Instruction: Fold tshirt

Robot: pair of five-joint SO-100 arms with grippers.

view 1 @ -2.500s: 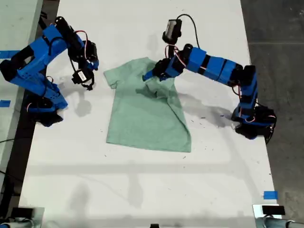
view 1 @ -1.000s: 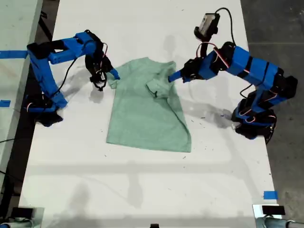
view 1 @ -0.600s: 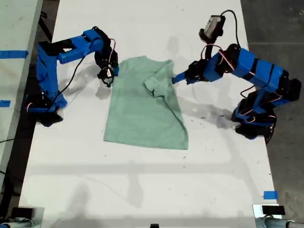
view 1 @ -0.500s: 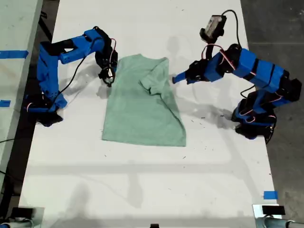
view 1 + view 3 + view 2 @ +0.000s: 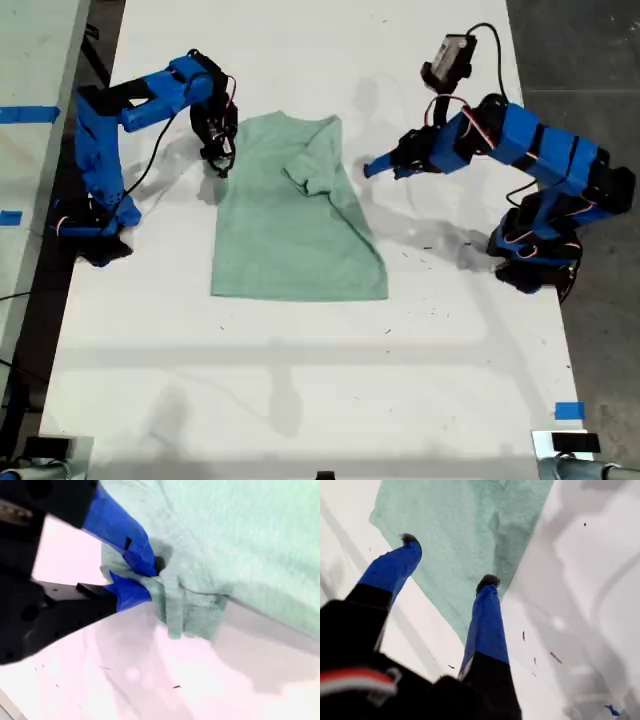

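The pale mint-green tshirt [image 5: 295, 225] lies flat on the white table [image 5: 300, 400], collar toward the far edge. One sleeve [image 5: 312, 165] is folded over onto the body. My second gripper [image 5: 222, 158] is at the shirt's shoulder on the exterior view's left, shut on a bunched bit of the sleeve fabric [image 5: 187, 612] in the second wrist view, where my second gripper [image 5: 152, 578] pinches it. My first gripper [image 5: 370, 168] hovers open just off the shirt's edge on the exterior view's right. Its fingers [image 5: 489, 582] stand apart over the tshirt [image 5: 465, 520].
Both arm bases stand at the table's sides in the exterior view, one [image 5: 90, 225] at the left and one [image 5: 530, 260] at the right. A blue tape mark [image 5: 568, 410] sits near the front right corner. Dark floor [image 5: 590, 60] borders the table's right edge.
The first gripper let go of the folded sleeve and drew back toward the exterior view's right. The second gripper reached the other sleeve, shut on it, and dragged the shirt leftward.
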